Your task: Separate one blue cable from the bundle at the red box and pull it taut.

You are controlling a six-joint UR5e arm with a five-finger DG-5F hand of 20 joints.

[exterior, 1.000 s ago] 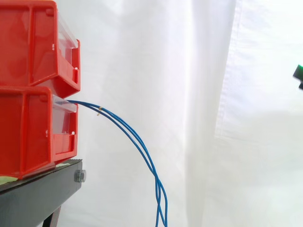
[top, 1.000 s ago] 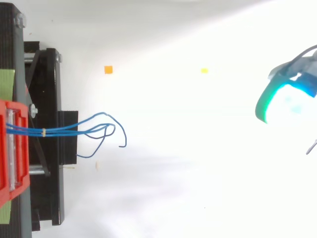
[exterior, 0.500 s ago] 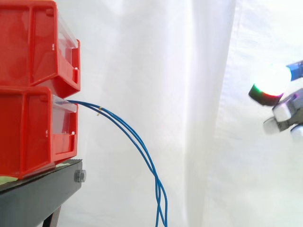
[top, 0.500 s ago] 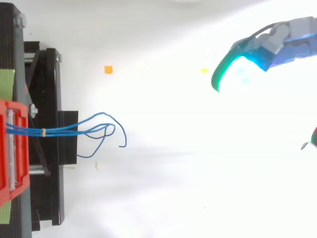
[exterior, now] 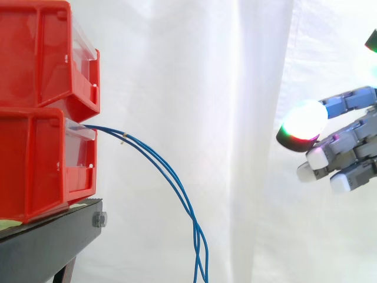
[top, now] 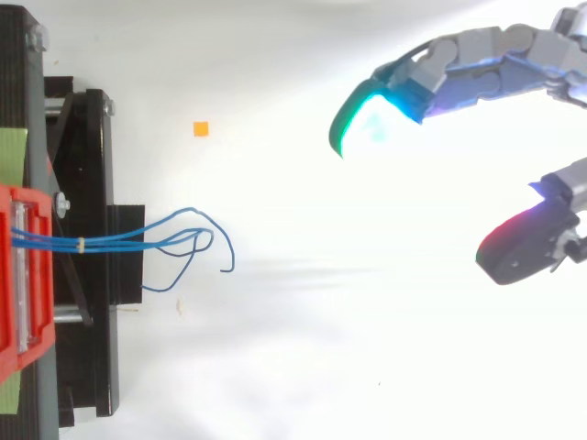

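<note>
The blue cables [exterior: 166, 173] come out of the front of the lower red box [exterior: 35, 159], held together by a pale tie [exterior: 123, 137] just outside it. From there they arc down in front of the curtain [exterior: 235, 88] and hang slack past the edge of the stand [exterior: 53, 236]. From above, the strands fan out beyond the tie [top: 81, 245] and end in loose curls just off the stand. The hand [exterior: 347, 150] is well apart from them to the right, at about the height of the box. It is spread wide and holds nothing, with a glowing pad [top: 367, 115] leading and the thumb [top: 527, 243] set well off from the fingers. No strand has been separated yet, so the reach and the pick both lie ahead. The main risk, as I judge it, is taking more than one strand. In the side view the cables run side by side down most of the arc and cross lower down, and the pads are thick against such thin wire. Closing near the tie would likely catch the whole bundle, since the strands are bound there. A pull on the whole bundle could drag the cables out of the box or shift the box on the stand. A loose pinch could also let the wire slide through the pads before it goes taut.
</note>
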